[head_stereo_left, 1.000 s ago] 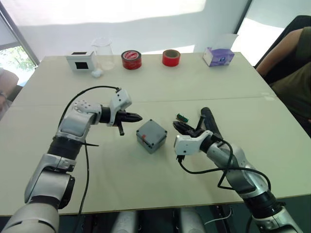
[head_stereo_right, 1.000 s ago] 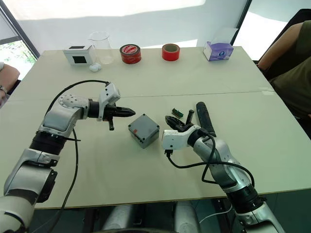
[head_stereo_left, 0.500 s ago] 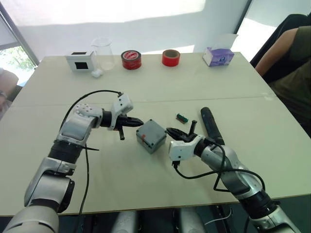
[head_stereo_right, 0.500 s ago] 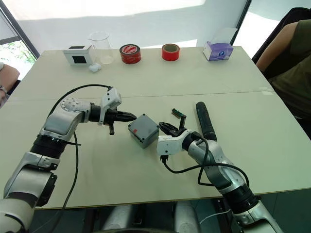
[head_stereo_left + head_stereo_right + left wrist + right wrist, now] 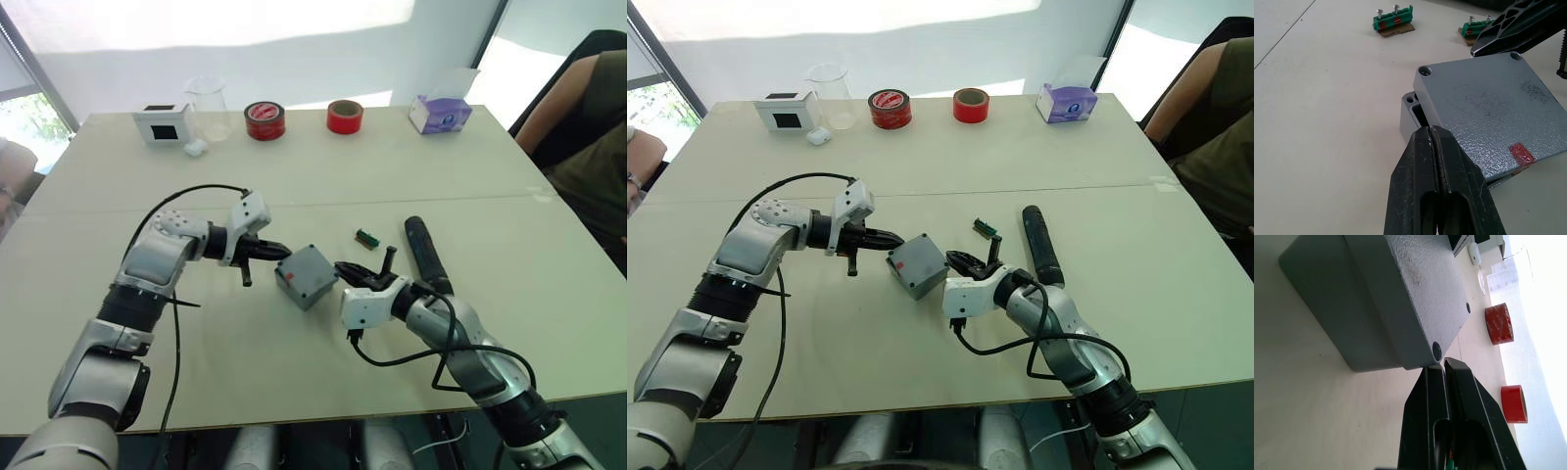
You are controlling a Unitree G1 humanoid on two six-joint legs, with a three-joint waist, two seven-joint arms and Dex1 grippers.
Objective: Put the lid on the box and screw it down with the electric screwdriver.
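The grey box (image 5: pixel 299 287) stands mid-table with the grey lid (image 5: pixel 1484 107) lying on top, a red mark near one edge. The lid sits slightly askew, so one corner of the box (image 5: pixel 1409 104) shows beside it. My left gripper (image 5: pixel 285 253) is shut, its tip (image 5: pixel 1429 130) against the lid's edge on the left side. Facing it from the right, my right gripper (image 5: pixel 342 267) is also shut, its tip (image 5: pixel 1442 363) at a lid corner with a screw hole. The black electric screwdriver (image 5: pixel 423 255) lies on the table to the right of the right gripper.
Two green terminal blocks (image 5: pixel 1393 20) lie just beyond the box. Along the far edge stand a white box with a black window (image 5: pixel 162 121), a glass beaker (image 5: pixel 208 106), two red tape rolls (image 5: pixel 265 119), and a purple tissue box (image 5: pixel 440 113). A person (image 5: pixel 588 127) sits at right.
Both grippers have closed in on the box from either side, the left moving right and the right moving left, until their tips reach the lid. The screwdriver has stayed in place.
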